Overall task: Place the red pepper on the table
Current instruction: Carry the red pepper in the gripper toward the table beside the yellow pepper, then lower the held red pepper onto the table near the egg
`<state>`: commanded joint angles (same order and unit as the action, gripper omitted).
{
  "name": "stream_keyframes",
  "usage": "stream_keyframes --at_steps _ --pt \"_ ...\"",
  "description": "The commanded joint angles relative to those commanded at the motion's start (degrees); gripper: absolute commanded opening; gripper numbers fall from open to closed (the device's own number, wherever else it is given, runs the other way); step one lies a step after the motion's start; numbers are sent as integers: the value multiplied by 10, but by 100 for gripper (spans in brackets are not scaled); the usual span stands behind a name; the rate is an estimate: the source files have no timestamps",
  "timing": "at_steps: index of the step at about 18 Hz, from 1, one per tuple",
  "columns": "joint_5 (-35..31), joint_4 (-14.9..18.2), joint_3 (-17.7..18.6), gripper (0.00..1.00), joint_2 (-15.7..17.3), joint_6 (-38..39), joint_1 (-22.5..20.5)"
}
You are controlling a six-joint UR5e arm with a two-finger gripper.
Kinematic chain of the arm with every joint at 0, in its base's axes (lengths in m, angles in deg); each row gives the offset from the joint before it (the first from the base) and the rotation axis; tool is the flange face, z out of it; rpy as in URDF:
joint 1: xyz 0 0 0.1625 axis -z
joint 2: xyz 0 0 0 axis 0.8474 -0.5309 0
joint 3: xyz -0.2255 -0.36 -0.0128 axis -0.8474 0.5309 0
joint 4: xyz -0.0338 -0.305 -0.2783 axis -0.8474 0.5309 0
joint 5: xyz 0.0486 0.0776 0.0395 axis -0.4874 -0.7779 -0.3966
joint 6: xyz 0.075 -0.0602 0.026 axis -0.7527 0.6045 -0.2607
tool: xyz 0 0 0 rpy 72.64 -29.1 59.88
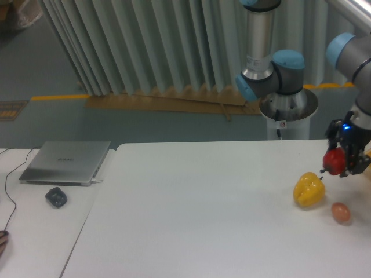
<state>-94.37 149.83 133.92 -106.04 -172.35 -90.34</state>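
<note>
Gripping the red pepper [333,162] between its dark fingers, the gripper [342,164] hangs at the right side of the view, above the far right part of the table [191,214]; the pepper is held clear of the surface (no part of it touches the tabletop), and it sits just above and to the right of the yellow pepper [308,189]. A small blue light glows on the gripper body above the fruit; the jaws are closed on the pepper from either side, though the far finger is partly hidden behind it.

The yellow pepper rests on the table, with a small brown egg [341,212] lying near it, lower and to the right; the two are close but apart. The arm's base column [282,119] stands behind the table's far edge, with grey tube segments and blue joint caps rising out of the top of the view; another blue-capped joint [343,52] shows at the upper right, above the gripper.

On the adjoining white table at the left lies a closed grey laptop [65,163]; a dark mouse [56,197] sits just in front of it, with a thin cable trailing along the left edge. Pale pleated curtains [145,46] hang behind, above a yellow floor stripe [58,97].
</note>
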Motion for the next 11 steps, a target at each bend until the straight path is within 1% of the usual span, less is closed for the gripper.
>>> stream_keyframes --at_steps 2,4,8,10,11 --pt "0 -22 -3 52 -11 19 10" --pt "-3 -39 -12 52 -24 21 16" --pt "-6 -57 -31 52 -47 17 19" --pt "-15 -82 -35 52 -54 16 20" --pt "-34 -98 -36 52 -56 15 21"
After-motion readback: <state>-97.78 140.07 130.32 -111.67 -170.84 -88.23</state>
